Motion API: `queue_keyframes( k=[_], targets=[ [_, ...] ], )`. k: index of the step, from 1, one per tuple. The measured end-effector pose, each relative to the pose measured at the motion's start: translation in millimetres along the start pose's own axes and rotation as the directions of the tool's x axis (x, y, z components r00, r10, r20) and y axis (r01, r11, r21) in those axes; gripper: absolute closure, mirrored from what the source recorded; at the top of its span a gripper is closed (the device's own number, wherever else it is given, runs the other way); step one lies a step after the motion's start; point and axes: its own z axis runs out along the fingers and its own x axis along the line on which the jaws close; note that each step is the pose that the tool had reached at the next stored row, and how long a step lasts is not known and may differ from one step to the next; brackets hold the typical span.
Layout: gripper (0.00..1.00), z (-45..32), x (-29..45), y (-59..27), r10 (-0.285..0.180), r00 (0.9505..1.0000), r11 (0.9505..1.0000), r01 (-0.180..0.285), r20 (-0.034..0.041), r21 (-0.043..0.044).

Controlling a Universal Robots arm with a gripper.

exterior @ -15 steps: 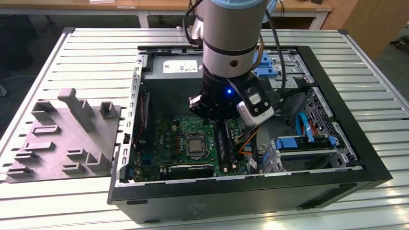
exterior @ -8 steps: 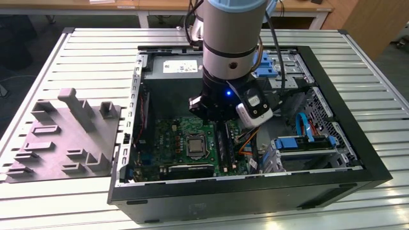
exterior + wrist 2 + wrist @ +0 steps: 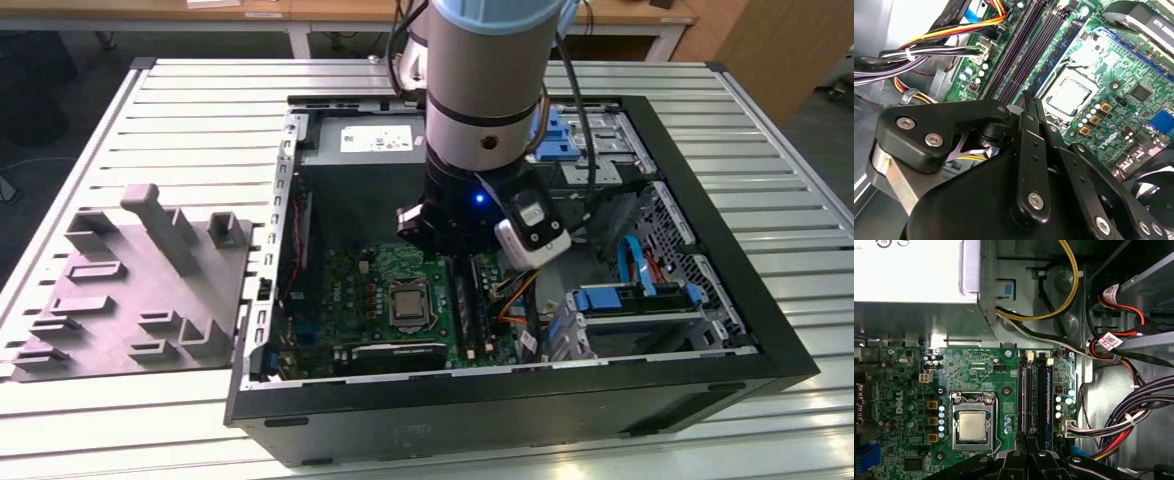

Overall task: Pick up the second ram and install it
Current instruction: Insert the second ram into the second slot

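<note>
My gripper is shut, its black fingers pressed flat together with nothing visible between them. It hangs inside the open computer case just above the black memory slots, beside the silver CPU socket. The second ram, a bluish-green strip with dark chips, stands on edge in the slot nearest the socket and runs up to my fingertips. I cannot tell whether the tips touch it. In the exterior view the gripper sits low over the green motherboard.
A grey holder block lies on the slatted table at the exterior view's left. Bundled cables run close beside the slots. A power supply and a drive cage with blue clips crowd the case, whose black walls surround the arm.
</note>
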Motion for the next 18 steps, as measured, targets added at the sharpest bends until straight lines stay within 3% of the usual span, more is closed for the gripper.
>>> queue_keyframes(
  k=[18],
  targets=[
    [0.88,8.6,-1.0,-0.1,-0.001,1.0,1.0,0.001,0.0,-0.0001]
  ],
)
